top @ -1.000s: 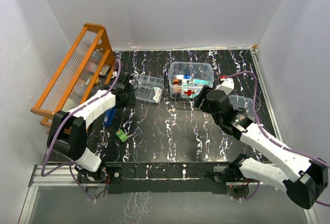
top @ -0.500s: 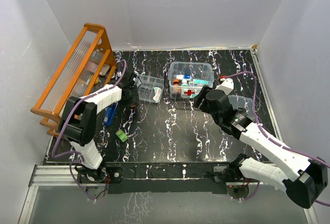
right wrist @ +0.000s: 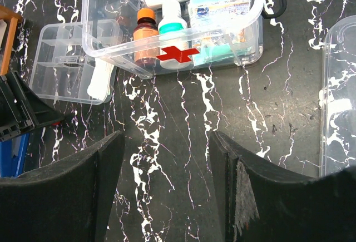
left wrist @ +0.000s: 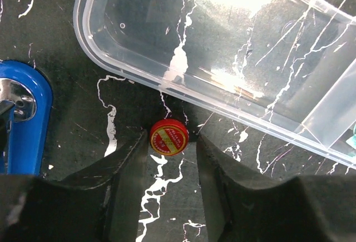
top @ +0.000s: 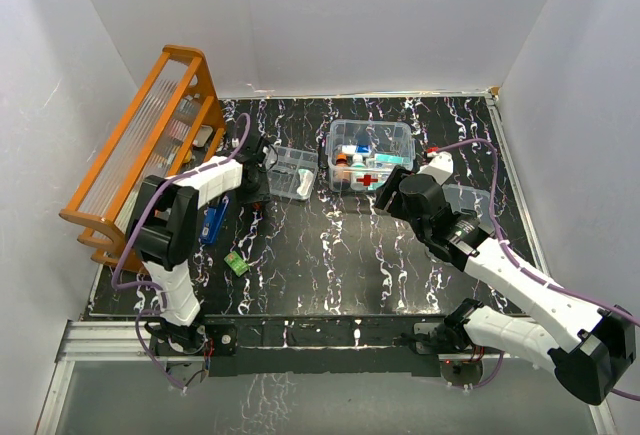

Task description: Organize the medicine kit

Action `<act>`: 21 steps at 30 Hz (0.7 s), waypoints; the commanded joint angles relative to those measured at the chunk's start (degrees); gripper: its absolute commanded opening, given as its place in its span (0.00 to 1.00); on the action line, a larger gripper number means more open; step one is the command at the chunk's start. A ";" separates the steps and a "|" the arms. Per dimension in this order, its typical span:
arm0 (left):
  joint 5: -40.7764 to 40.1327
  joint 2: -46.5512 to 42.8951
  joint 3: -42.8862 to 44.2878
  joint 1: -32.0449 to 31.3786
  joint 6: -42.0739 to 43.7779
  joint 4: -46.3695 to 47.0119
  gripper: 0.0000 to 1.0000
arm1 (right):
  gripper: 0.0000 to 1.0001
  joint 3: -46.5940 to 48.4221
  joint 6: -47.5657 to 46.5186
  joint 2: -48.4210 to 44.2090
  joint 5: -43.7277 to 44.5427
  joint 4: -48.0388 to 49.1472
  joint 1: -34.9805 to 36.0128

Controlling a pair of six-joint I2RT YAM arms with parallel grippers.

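The medicine kit [top: 370,153], a clear box with a red cross [right wrist: 177,54], stands open at the back centre and holds bottles and packets. Its clear lid [right wrist: 340,103] lies on the table to its right. My left gripper [top: 258,191] is low over the table by the divided tray's near edge. In the left wrist view the left gripper [left wrist: 171,142] is open, with a small round red tin [left wrist: 168,137] between its fingertips. My right gripper [right wrist: 166,142] is open and empty, above the table just in front of the kit [right wrist: 172,19].
A shallow clear divided tray [top: 285,170] lies left of the kit, with a white item in it. An orange wooden rack [top: 150,145] stands at the far left. A blue object [top: 212,223] and a small green box [top: 236,263] lie in front of the rack.
The left arm's elbow has swung right and forward, and its gripper has shifted slightly towards the divided tray. The right arm has barely moved.
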 commanded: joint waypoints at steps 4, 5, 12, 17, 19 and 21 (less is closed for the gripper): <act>-1.34 -0.68 0.23 0.36 -1.34 -2.13 0.31 | 0.60 1.08 -0.56 -0.98 0.70 2.07 -0.19; -1.60 -0.61 0.21 0.36 -1.32 -2.19 0.31 | 0.60 1.19 -0.64 -1.12 0.66 2.04 -0.19; -2.79 0.79 1.14 0.35 0.13 -2.37 0.34 | 0.60 0.98 -0.83 -2.22 1.18 1.87 -0.20; -3.09 2.14 1.96 0.36 0.43 -2.37 0.32 | 0.60 0.97 -0.88 -2.21 1.06 1.76 -0.14; -3.39 2.53 2.66 0.36 0.58 -2.68 0.31 | 0.60 1.00 -0.82 -2.31 1.06 1.70 -0.27; -3.51 2.55 3.06 0.29 0.69 -2.82 0.27 | 0.60 0.98 -0.85 -2.42 1.23 1.59 -0.14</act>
